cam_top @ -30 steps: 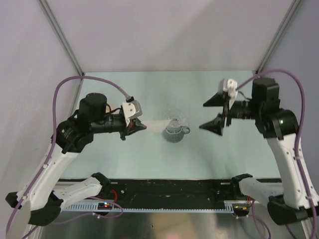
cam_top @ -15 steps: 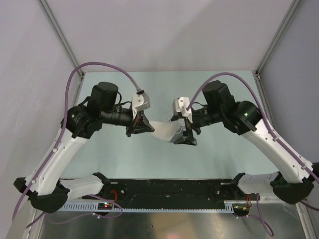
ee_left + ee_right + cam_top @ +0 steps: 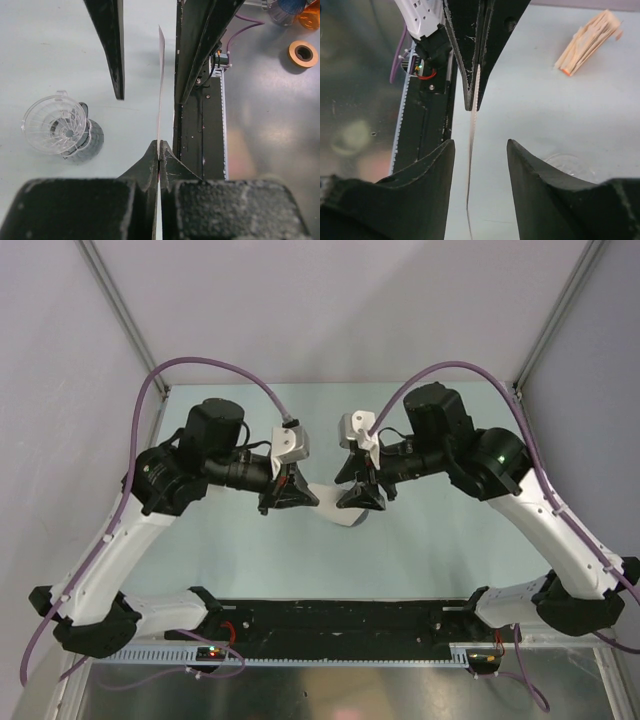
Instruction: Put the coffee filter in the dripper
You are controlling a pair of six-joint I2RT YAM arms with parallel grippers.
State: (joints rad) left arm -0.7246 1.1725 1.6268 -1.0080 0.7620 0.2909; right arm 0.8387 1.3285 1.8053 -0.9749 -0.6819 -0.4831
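1. Left gripper [image 3: 159,151] of mine pinches the thin white paper coffee filter [image 3: 161,85], edge-on at frame centre.
2. My right gripper [image 3: 480,147] straddles it, jaws apart.
3. Translucent grey ribbed dripper [image 3: 59,129] sits at left.

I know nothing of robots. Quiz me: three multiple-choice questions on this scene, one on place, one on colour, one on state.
1. The translucent grey ribbed dripper cup stands: A on the table; B in the right jaws; C on a shelf.
2. The arms' cables are: A green; B purple; C orange.
3. The left jaws are: A wide open; B gripping the cup; C shut on the thin white paper filter.
Answers: A, it stands on the tabletop; B, purple loops over both arms; C, paper pinched between them.
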